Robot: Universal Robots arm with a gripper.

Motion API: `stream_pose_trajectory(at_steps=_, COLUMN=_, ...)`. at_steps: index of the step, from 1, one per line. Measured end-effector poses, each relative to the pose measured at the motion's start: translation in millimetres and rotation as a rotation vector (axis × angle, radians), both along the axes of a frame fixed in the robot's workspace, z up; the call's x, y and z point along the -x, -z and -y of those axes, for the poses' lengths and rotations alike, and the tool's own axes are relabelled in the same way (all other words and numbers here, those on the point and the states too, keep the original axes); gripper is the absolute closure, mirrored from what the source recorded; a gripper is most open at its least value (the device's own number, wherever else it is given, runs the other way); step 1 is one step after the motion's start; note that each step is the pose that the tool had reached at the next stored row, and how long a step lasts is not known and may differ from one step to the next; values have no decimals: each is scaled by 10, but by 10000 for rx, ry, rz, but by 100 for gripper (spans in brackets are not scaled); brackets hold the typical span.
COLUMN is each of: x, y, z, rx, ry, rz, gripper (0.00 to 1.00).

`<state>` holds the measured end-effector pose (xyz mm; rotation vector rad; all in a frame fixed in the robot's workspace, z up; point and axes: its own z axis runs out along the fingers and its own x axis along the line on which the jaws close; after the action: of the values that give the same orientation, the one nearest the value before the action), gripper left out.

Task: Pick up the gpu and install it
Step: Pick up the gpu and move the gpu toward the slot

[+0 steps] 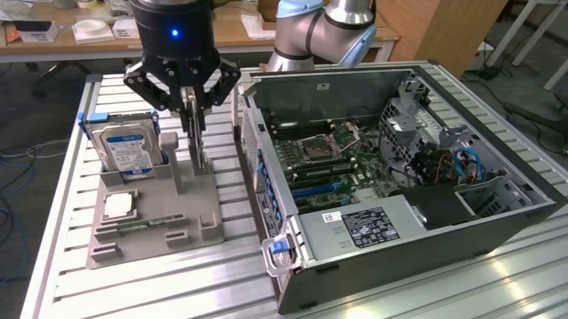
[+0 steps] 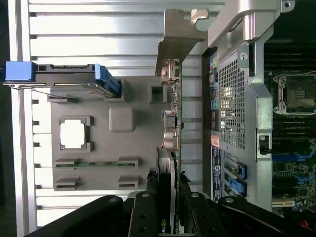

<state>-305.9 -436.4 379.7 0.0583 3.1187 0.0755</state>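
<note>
DESK: Where was the gpu (image 1: pixel 199 149)?

OPERATOR: Beside the open computer case (image 1: pixel 426 266), in the grey holder (image 1: pixel 151 239), it stood on edge, my gripper (image 1: pixel 191 116) clamped across its upper edge.

DESK: How would it handle?

OPERATOR: I judged it light and stiff but fragile: best held by the bare board edge, clear of chips and the thin metal bracket (image 2: pixel 180 34).

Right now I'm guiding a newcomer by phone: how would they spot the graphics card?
To the exterior view's left of the open computer case sits a grey tray. The graphics card stands on edge on the tray's side nearest the case, held in the jaws. Unlike the thick blue-labelled hard drive beside it, it is a thin board with a silvery end bracket.
</note>
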Motion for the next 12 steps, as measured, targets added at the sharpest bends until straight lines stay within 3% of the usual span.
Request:
stream_pose_trajectory(at_steps=7, x=0, y=-200, z=0, rx=0, ry=0, rz=0, gripper=73)
stream_pose_trajectory(at_steps=12, x=-24, y=-215, z=2, rx=0, ry=-1, rz=-1, gripper=73)
